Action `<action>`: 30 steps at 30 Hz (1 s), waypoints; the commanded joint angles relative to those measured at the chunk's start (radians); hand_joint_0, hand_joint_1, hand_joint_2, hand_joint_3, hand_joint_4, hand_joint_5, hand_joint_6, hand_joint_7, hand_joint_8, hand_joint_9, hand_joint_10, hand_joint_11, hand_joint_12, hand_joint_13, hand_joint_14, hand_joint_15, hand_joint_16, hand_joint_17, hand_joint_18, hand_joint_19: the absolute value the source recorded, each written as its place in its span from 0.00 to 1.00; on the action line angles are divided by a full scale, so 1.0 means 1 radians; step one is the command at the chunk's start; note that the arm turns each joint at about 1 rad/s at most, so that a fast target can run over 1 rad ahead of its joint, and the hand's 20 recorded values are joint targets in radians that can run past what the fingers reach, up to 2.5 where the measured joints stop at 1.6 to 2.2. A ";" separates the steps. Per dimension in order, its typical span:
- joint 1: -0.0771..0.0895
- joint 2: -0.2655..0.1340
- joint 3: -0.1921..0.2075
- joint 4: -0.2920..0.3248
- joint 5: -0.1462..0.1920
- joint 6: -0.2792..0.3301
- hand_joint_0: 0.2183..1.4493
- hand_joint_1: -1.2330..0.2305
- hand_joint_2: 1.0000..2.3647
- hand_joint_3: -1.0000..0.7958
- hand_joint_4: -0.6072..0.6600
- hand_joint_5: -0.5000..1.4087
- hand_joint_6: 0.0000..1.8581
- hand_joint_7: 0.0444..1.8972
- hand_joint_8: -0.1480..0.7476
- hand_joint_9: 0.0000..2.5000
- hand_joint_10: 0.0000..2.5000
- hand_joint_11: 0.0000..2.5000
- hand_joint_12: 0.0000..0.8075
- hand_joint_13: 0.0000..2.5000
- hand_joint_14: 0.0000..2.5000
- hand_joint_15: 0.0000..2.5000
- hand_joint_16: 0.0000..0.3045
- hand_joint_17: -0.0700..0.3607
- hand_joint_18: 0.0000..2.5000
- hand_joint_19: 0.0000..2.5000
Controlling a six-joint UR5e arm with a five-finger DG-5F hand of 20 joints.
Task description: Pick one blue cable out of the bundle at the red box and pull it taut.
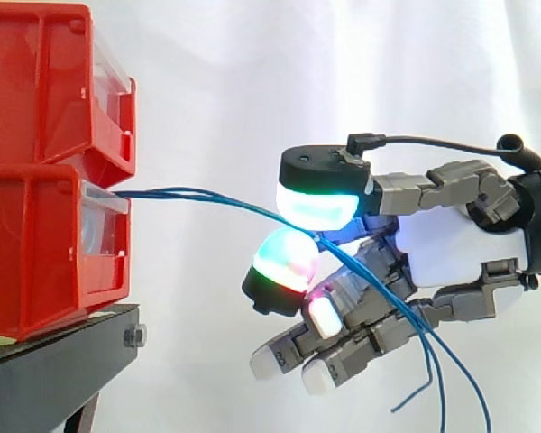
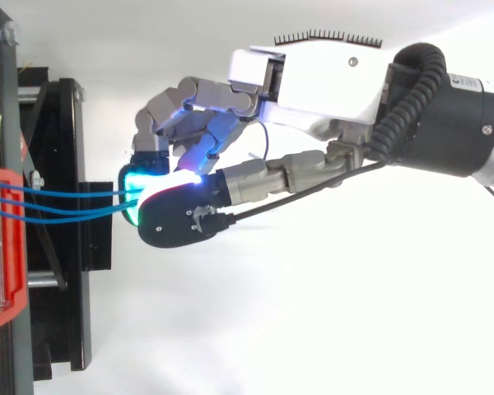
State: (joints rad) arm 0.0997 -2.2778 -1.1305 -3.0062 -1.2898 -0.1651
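Three thin blue cables [image 1: 198, 195] leave the front of the lower red box [image 1: 45, 257] and run almost straight to my hand [image 1: 451, 239]. They converge between a cyan-glowing pad [image 1: 320, 203] above and a green-and-red pad [image 1: 284, 262] below, which pinch them. I cannot tell how many strands are in the pinch. Behind the pinch the strands [image 1: 433, 361] cross the other fingers and hang loose, downward to the right. From above, the cables [image 2: 66, 206] span from the red box [image 2: 0, 247] to the hand [image 2: 313, 74].
A second red box [image 1: 54, 81] is stacked on the lower one. Both rest on a black stand [image 1: 54, 365] at the left, with a white curtain behind. Open air lies between the stand and the hand.
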 commanded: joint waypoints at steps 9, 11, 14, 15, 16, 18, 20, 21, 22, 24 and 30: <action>0.000 0.001 0.000 0.000 0.003 -0.001 0.31 0.30 0.01 0.49 0.57 0.20 0.47 0.53 0.53 0.40 0.01 0.27 0.44 0.19 0.00 0.08 0.17 0.43 0.21 0.12; 0.000 0.000 0.000 0.000 0.003 -0.001 0.31 0.28 0.02 0.49 0.57 0.19 0.47 0.54 0.52 0.40 0.00 0.27 0.43 0.19 0.00 0.08 0.16 0.42 0.21 0.12; 0.000 0.001 0.002 -0.002 0.003 -0.001 0.32 0.27 0.02 0.51 0.58 0.20 0.47 0.56 0.51 0.40 0.01 0.27 0.43 0.19 0.00 0.08 0.16 0.42 0.21 0.11; 0.000 0.000 0.000 -0.002 0.003 -0.001 0.32 0.27 0.02 0.51 0.57 0.20 0.47 0.56 0.51 0.40 0.00 0.27 0.43 0.19 0.00 0.08 0.16 0.42 0.22 0.11; 0.002 0.001 0.000 -0.014 0.003 -0.001 0.32 0.26 0.02 0.52 0.57 0.20 0.47 0.57 0.52 0.40 0.01 0.27 0.43 0.19 0.00 0.08 0.16 0.42 0.22 0.11; 0.002 0.001 0.002 -0.022 0.003 -0.001 0.33 0.26 0.02 0.53 0.56 0.20 0.47 0.59 0.52 0.40 0.01 0.27 0.43 0.19 0.00 0.08 0.16 0.42 0.22 0.11; 0.002 0.001 0.003 -0.023 0.003 -0.001 0.33 0.25 0.02 0.53 0.54 0.20 0.47 0.59 0.52 0.40 0.01 0.27 0.43 0.20 0.00 0.08 0.16 0.42 0.22 0.11; 0.000 0.000 0.003 -0.023 0.003 -0.001 0.34 0.25 0.02 0.53 0.53 0.20 0.47 0.60 0.52 0.40 0.01 0.28 0.43 0.20 0.00 0.08 0.16 0.42 0.22 0.11; 0.000 0.000 0.006 -0.023 0.003 -0.001 0.34 0.24 0.02 0.52 0.52 0.20 0.47 0.60 0.52 0.40 0.01 0.28 0.43 0.20 0.00 0.08 0.16 0.42 0.22 0.11; 0.000 0.001 0.008 -0.025 0.003 -0.001 0.35 0.23 0.02 0.52 0.51 0.19 0.47 0.59 0.51 0.40 0.01 0.28 0.43 0.19 0.00 0.08 0.16 0.42 0.22 0.10; 0.000 0.001 0.011 -0.033 0.003 -0.001 0.38 0.20 0.02 0.49 0.47 0.19 0.48 0.61 0.49 0.39 0.01 0.28 0.42 0.19 0.00 0.07 0.16 0.42 0.22 0.09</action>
State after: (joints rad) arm 0.0999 -2.2766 -1.1210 -3.0368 -1.2870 -0.1657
